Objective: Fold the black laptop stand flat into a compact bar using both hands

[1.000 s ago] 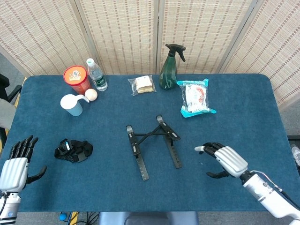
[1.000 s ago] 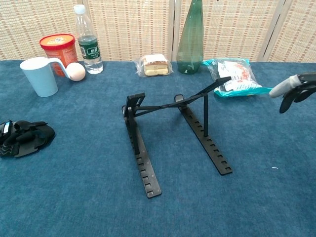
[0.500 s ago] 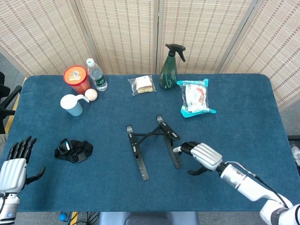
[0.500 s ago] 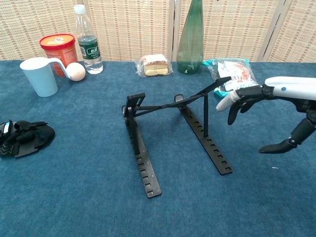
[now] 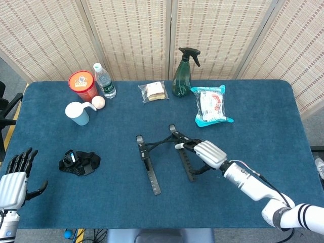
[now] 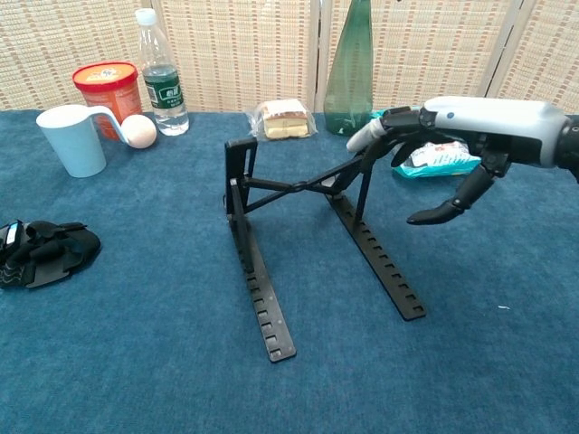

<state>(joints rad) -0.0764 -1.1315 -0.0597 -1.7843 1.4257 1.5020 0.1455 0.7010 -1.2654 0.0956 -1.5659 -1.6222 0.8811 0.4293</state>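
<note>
The black laptop stand (image 5: 150,171) stands unfolded at the table's middle, its two notched rails (image 6: 258,289) running toward me and its crossbars raised. My right hand (image 5: 206,152) has come in from the right. Its fingers (image 6: 384,122) lie over the top of the stand's raised right support, while the thumb hangs apart below. In the chest view the right hand (image 6: 470,122) shows at the upper right. My left hand (image 5: 14,178) hovers at the table's near left corner, fingers spread upward, holding nothing and far from the stand.
A black strap bundle (image 5: 79,162) lies left of the stand. Along the back stand a white mug (image 5: 78,113), an egg (image 5: 98,102), a red tub (image 5: 82,85), a water bottle (image 5: 104,81), a bagged sandwich (image 5: 154,91), a green spray bottle (image 5: 182,75) and a snack packet (image 5: 211,105).
My right hand has travelled left from the near right side onto the stand's right support. The stand's left upright and crossbars now stand higher. My left hand has stayed in place.
</note>
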